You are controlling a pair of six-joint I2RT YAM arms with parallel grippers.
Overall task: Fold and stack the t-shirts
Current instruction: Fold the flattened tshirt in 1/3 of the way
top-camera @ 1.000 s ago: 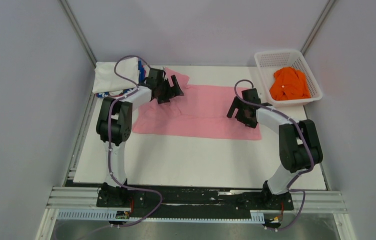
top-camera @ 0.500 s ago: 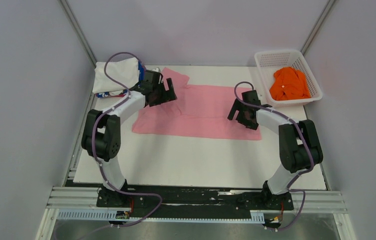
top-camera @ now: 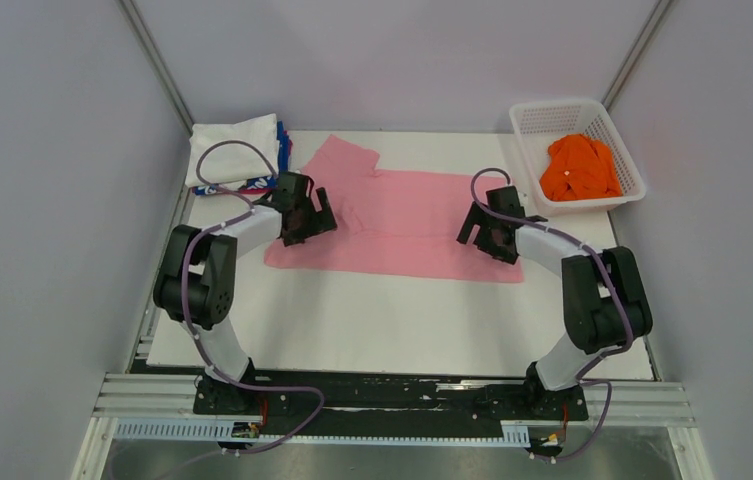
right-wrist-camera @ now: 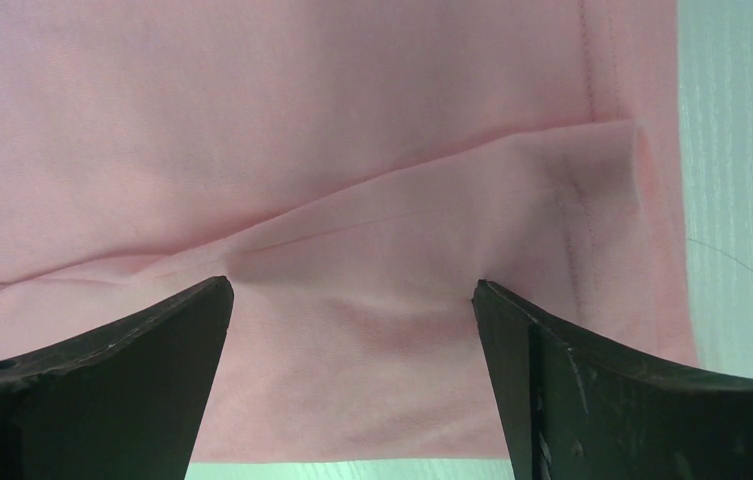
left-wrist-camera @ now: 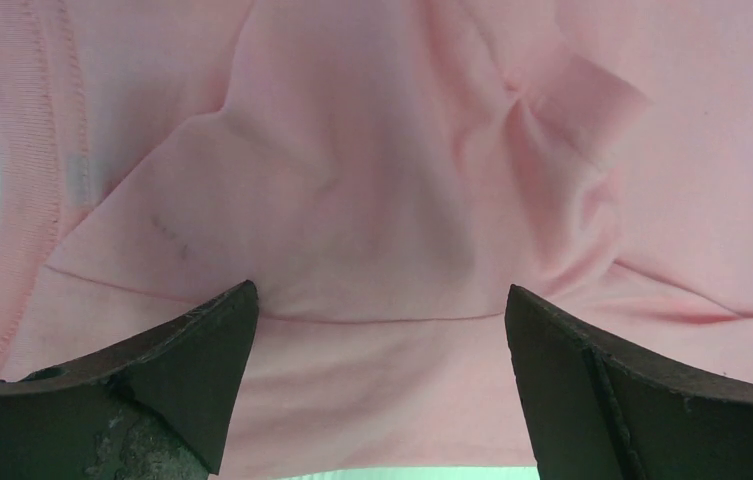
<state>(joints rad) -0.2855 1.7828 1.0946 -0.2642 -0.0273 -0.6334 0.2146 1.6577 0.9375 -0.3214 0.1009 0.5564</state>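
While spread wide and empty, hovering close over pink shirt (top-camera: 402, 215): left gripper (left-wrist-camera: 380, 292) above creased cloth, right gripper (right-wrist-camera: 350, 287) with hem (right-wrist-camera: 642, 250) just right of it.

Top view: bright, even, diffuse overhead light; faint soft shadows on the white table (top-camera: 402, 320). Wrist views: pink t-shirt (left-wrist-camera: 372, 200) sharp, table tinted greenish, left gripper (left-wrist-camera: 380, 295) dark and underexposed.

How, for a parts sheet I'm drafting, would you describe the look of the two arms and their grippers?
The left arm and right arm each have white tubular links joined by bulky black joints. A thin purple cable loops along each. The left gripper and right gripper are black, with two tapered, wedge-shaped, slightly scuffed fingers. No markings show.
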